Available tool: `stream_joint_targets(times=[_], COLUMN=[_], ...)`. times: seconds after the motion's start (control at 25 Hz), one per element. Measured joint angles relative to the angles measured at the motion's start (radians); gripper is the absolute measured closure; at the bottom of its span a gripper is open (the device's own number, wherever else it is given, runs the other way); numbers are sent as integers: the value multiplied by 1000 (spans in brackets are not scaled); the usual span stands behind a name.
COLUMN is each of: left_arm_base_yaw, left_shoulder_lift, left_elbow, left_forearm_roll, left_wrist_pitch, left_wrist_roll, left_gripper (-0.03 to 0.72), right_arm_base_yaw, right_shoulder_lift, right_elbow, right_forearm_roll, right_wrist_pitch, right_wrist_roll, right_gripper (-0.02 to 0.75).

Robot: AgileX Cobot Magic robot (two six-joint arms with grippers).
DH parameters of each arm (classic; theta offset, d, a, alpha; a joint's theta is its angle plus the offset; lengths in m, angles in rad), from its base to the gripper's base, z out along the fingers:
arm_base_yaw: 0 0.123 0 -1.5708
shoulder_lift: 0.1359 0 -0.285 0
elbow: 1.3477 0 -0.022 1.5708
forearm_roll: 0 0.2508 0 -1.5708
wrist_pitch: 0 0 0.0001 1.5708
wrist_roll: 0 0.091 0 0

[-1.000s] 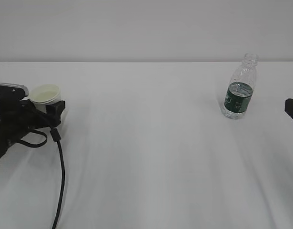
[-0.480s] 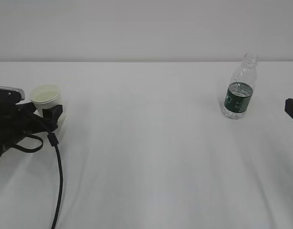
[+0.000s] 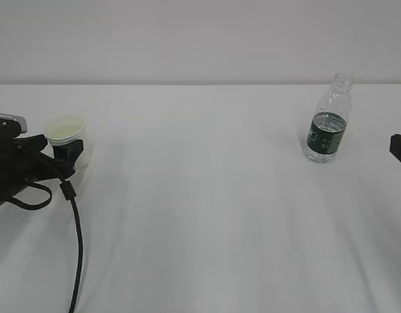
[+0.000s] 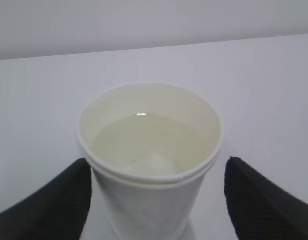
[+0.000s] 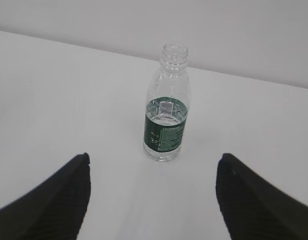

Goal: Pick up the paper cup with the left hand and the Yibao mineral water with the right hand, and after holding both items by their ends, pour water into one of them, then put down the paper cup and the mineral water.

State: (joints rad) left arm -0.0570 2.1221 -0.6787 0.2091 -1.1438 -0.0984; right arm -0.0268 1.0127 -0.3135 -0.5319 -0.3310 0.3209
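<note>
Both sets of jaws spread — left hand (image 4: 154,200) straddles the filled paper cup (image 4: 149,160); it could be tipped and spilled — bottle (image 5: 167,117) stands clear.

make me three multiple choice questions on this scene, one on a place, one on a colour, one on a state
1. Where does the paper cup stand?
A. between the left gripper's fingers
B. beside the bottle
C. on its side

2. What colour is the label on the bottle?
A. red
B. dark green
C. yellow

3. How is the right gripper?
A. shut on the bottle
B. open, short of the bottle
C. holding the cup

Answers: 1 A, a black finger shows on each side of the cup. 2 B, the band is dark green. 3 B, its fingers stand wide apart with the bottle beyond them.
</note>
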Motion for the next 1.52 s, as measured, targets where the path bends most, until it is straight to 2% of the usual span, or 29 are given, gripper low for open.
stream_joint_targets(times=[0.52,1.04,1.52], left_arm_base_yaw=[0,0,0], left_shoulder_lift=[-12,-128,-235], left_elbow=[61,128,130], left_forearm_roll=[8,8,8], left_wrist_pitch=[0,0,0], left_wrist_roll=[0,0,0], left_gripper=[98,98,106], right_arm_base_yaw=[0,0,0], right_shoulder_lift=[0,0,0], right_elbow=[0,0,0], right_forearm_roll=[-2,-2,-4], right_wrist_pitch=[0,-19,-38], right_wrist_roll=[8,10,13], right_gripper=[147,147,147])
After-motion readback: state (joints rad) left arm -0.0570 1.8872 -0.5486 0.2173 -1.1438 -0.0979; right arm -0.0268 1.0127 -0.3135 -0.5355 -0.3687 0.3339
